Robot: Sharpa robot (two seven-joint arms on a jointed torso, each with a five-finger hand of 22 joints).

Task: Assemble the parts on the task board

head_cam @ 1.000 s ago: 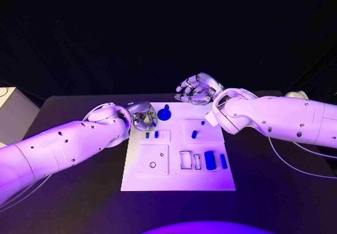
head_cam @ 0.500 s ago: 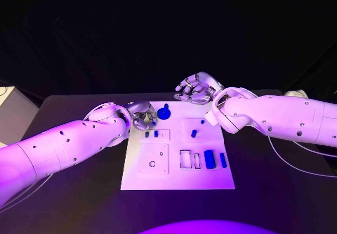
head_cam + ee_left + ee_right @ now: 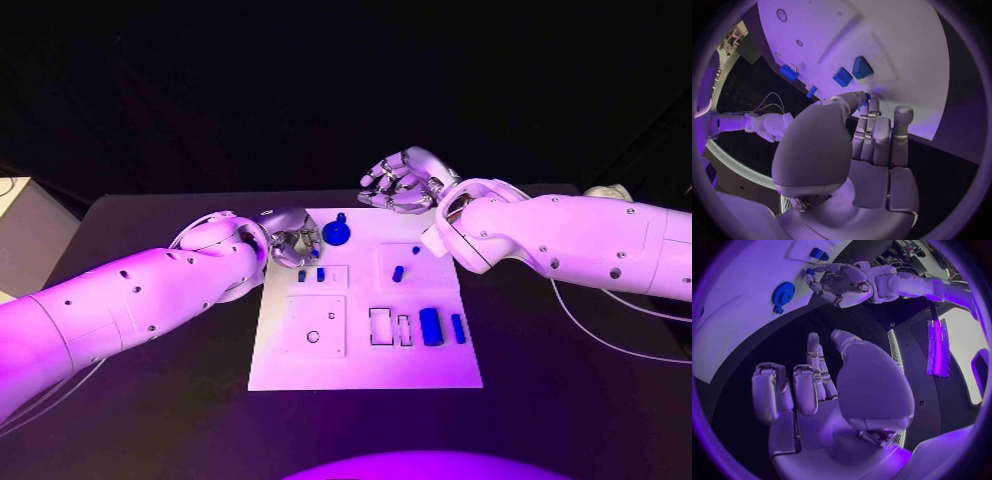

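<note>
A: Where the task board lies at the middle of the black table, its blue parts are spread over its near and far halves: a round knobbed part near the far edge, two small parts in a raised panel on the left side, and two upright bars by the slots on the right.

B: And the left hand?

A: It sits at the far left corner of the board, just beside the round part. In the left wrist view a tiny blue part shows at its fingertips, apparently pinched between thumb and finger; the other fingers are extended over the board's edge.

B: The right hand?

A: Raised beyond the far edge of the board, palm showing, fingers loosely curled apart, holding nothing.

B: What could fail from here?

A: Probably the pinch. The part is very small and held only at the tips, so a tilt or a graze against the raised panel could flick it off the board onto the table. A slight misalignment over its seat could also jam it aslant.
</note>
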